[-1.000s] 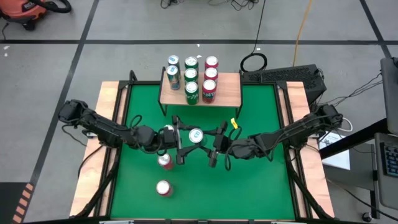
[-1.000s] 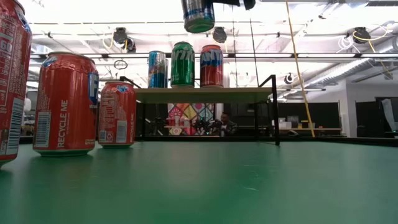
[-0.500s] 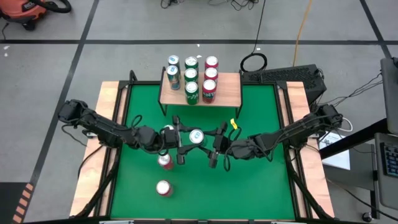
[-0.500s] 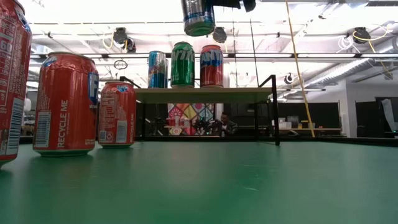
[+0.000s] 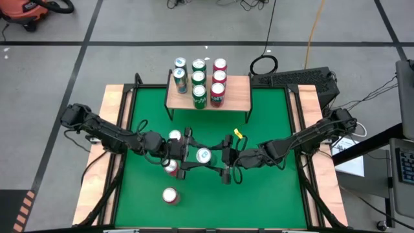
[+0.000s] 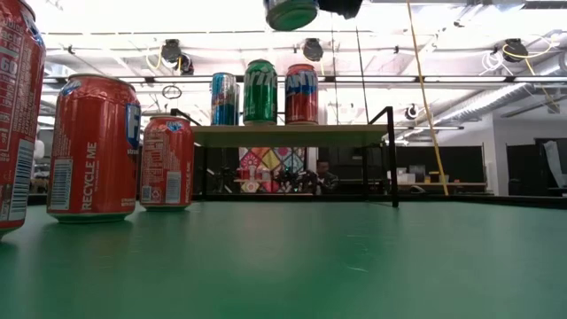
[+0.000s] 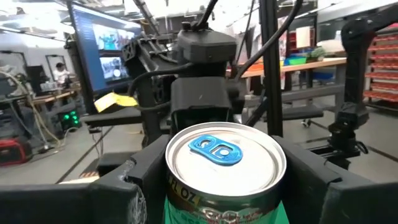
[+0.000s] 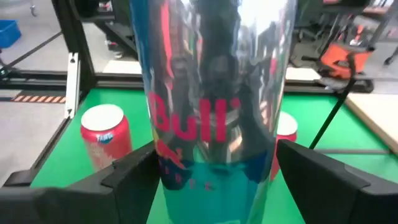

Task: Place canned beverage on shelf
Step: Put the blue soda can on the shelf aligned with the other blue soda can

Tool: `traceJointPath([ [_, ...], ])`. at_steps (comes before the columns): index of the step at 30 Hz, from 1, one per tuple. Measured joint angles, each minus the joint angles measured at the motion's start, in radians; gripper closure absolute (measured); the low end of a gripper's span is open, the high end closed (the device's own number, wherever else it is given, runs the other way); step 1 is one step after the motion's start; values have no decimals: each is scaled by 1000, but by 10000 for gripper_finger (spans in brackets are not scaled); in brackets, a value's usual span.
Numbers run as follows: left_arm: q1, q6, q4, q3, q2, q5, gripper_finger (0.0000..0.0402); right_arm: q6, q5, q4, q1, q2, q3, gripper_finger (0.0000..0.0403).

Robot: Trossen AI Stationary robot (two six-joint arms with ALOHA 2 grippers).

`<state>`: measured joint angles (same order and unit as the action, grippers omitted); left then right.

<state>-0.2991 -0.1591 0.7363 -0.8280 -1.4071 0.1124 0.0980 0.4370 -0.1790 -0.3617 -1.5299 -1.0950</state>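
Observation:
A silver and teal can with a blue tab (image 5: 204, 155) hangs in the air over the middle of the green table. Its bottom shows at the top of the low view (image 6: 291, 13). My left gripper (image 5: 197, 155) reaches it from the table's left and my right gripper (image 5: 213, 156) from the right; both are shut on it. The shelf (image 5: 239, 90), a wooden plank on black legs, stands at the table's far edge with several cans upright on it, and also shows in the low view (image 6: 292, 135). My left gripper pinches the can's upper wall just below the rim (image 7: 177, 194) between its two fingers. The fingers come level from the table's left. The can stands upright, lifted clear of the table. My right gripper pinches the can's side wall (image 8: 163, 163) between its two fingers, lower on the can than my left gripper's hold. The fingers come level from the table's right. The can is upright and clear of the table.
Three red cans stand on the table's left half: one (image 5: 174, 136) beside my left arm, one (image 5: 171, 167) under it, one (image 5: 170, 195) nearer the front edge. They show large at the left of the low view (image 6: 93, 146). Free green surface lies to the right.
Both grippers have moved together toward the table's near edge with the can between them. The can has stayed upright and clear of the table.

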Motion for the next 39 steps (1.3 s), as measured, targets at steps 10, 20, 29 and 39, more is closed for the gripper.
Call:
traceJointPath([
  [10,11,-32,42,0,2,-105,173,20,-181,27,41,-1,1,94],
  [20,12,-62,36,0,2,-105,173,-28,-180,27,43,-1,1,169],
  [29,10,-65,35,0,2,-86,167,-31,-181,26,42,-2,2,172],
  [39,-26,-67,44,-2,4,235,88,20,4,31,42,-3,3,173],
])
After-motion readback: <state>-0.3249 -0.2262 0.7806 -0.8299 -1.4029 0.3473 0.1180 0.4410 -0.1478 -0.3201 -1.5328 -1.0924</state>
